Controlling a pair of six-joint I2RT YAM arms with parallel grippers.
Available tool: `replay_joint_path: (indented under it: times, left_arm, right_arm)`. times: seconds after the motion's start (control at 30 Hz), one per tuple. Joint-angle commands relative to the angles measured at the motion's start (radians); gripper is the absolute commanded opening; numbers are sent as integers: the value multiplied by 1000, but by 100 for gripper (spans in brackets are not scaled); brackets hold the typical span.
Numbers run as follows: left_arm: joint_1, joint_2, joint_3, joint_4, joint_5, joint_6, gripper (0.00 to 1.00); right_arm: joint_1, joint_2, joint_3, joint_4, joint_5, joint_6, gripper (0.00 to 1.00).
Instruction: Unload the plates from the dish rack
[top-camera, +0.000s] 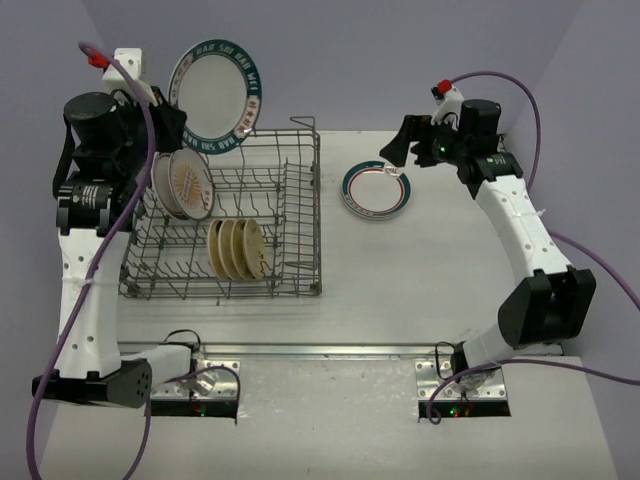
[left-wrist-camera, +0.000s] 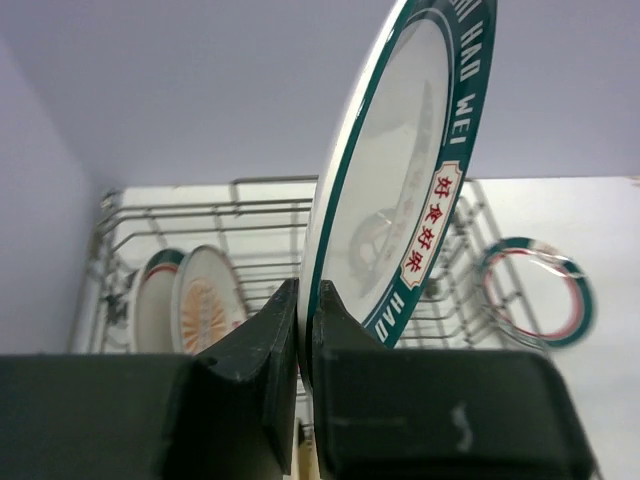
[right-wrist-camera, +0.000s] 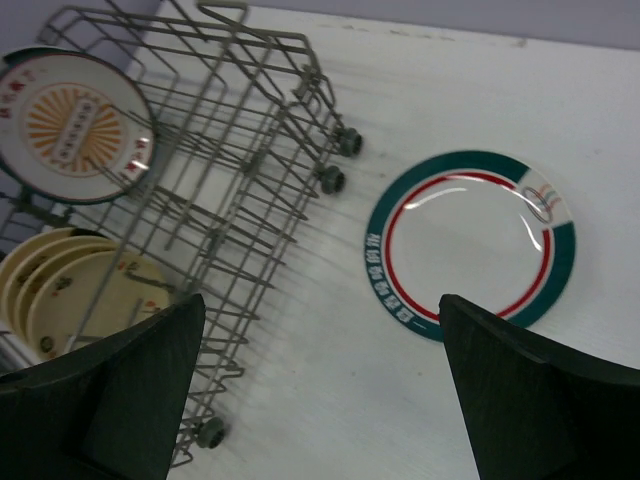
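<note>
The table (top-camera: 420, 300) carries the dish rack (top-camera: 316, 210) on its left half, the rack's back wall toward the far edge. The step in hand looks like taking a large banded plate (top-camera: 218, 95) out of the rack. It hangs upright in the air above the rack's far left corner, clear of the tines, with its white face and green lettered rim turned toward the top camera.

The left gripper (left-wrist-camera: 306, 300) is pressed together on this plate's lower rim, one finger on each face, so the plate stands up from the fingers.

One banded plate (top-camera: 376, 190) lies flat on the table just right of the rack's far right corner. In the rack remain the sunburst plate (top-camera: 188, 185) at the left end, with another plate close behind it, and four tan plates (top-camera: 237, 250) near the front wall.

The right gripper (top-camera: 398, 150) hovers spread wide and empty above the far edge, near the flat plate.

The next move likely calls for carrying the held plate right, then passing it to the open right gripper. Pinched only at the rim, it could swing or slip.
</note>
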Motion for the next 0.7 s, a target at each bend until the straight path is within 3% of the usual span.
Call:
replay_joint_path:
  times: [0.0, 0.37, 0.57, 0.6, 0.67]
  left_arm:
    - [-4, 7, -30, 61, 376, -60, 0]
    - [-13, 78, -73, 8, 758, -109, 0]
    - [-85, 96, -106, -27, 783, -77, 0]
    - [-93, 99, -106, -31, 779, -71, 0]
    - [-108, 103, -106, -41, 768, -64, 0]
  right_arm:
    - [23, -108, -26, 225, -250, 95, 99]
    - [206, -33, 139, 154, -240, 30, 99]
    - [300, 32, 153, 122, -191, -29, 99]
    - [305, 38, 154, 117, -189, -33, 97]
    - [311, 54, 162, 97, -192, -35, 74]
